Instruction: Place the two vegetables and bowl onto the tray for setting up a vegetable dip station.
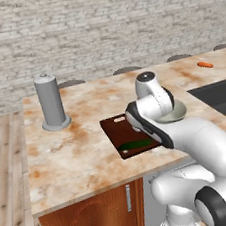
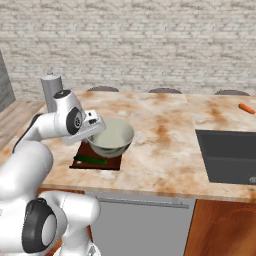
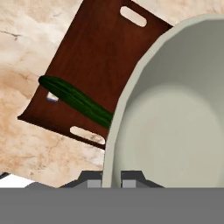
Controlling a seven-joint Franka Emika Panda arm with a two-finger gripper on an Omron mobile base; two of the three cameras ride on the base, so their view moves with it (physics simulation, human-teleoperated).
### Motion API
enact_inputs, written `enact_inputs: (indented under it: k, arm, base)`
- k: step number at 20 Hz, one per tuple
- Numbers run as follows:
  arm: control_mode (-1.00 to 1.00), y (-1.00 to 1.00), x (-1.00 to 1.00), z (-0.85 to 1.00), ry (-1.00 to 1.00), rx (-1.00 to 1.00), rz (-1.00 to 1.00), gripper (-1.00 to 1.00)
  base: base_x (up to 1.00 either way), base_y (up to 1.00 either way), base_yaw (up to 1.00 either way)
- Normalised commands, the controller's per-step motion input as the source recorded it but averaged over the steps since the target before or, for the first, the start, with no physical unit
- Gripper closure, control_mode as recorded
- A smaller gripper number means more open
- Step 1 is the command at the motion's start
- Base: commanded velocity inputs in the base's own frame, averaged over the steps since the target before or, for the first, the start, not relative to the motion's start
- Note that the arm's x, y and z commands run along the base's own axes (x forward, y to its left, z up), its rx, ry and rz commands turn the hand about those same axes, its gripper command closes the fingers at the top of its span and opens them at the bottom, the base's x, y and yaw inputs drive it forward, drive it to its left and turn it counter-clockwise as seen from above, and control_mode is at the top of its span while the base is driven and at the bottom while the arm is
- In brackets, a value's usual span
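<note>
- Tray (image 1: 118, 129) first: on my left base feed it lies flat on the marble counter (image 1: 79, 149), a dark reddish-brown board just right of centre, with a slot handle at its far short end.
- Far left on that feed I see a tall grey cylinder (image 1: 50, 103) standing upright, well apart from the tray.
- On the tray's near part lies the dark green vegetable (image 1: 134, 145), stretched across the board's width; my hand feed shows it (image 3: 74, 99) crossing the wood and running under the bowl's wall.
- My hand feed also shows a slot at each short end of the board (image 3: 94, 65).
- Next rightward is the bowl (image 2: 112, 137), pale grey-green and deep. In the right base feed it hangs tilted over the tray's far right part, and I cannot tell whether its base touches the wood.
- The gripper (image 3: 112, 177) pinches the bowl's rim: in the hand feed one finger tip sits outside the wall and one inside, with the rim (image 3: 131, 87) between them, jaws drawn tight on it.
- In the left base feed the arm covers most of the bowl; only a crescent of it (image 1: 178, 112) shows beside the wrist.
- Further right, a dark sink (image 2: 227, 155) is sunk into the counter.
- Far right, near the counter's back edge, the orange carrot (image 2: 246, 108) lies alone on the marble, well apart from the tray; the left base feed shows it (image 1: 205, 64) beyond the sink too.
</note>
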Motion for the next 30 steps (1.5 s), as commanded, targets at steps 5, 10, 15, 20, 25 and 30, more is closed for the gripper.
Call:
enact_inputs:
  k: [5, 10, 15, 20, 25, 30]
  arm:
    - [-1.0, 0.36, 0.44, -0.01, 0.0, 0.0, 0.07, 1.0]
    - [-1.0, 0.27, 0.47, 0.0, 0.0, 0.0, 0.1, 1.0]
    - [-1.0, 0.2, 0.44, -0.02, -0.01, 0.0, 0.07, 1.0]
    - [-1.0, 0.21, 0.41, -0.08, 0.0, -0.01, 0.04, 1.0]
    - [-1.0, 0.23, 0.38, -0.15, 0.0, -0.03, 0.0, 1.0]
    - [-1.0, 0.2, 0.31, -0.18, 0.0, -0.05, 0.0, 1.0]
  base:
    - [0.0, 0.0, 0.0]
    - [0.0, 0.0, 0.0]
    - [0.0, 0.0, 0.0]
    - [0.0, 0.0, 0.0]
    - [0.0, 0.0, 0.0]
    - [0.0, 0.0, 0.0]
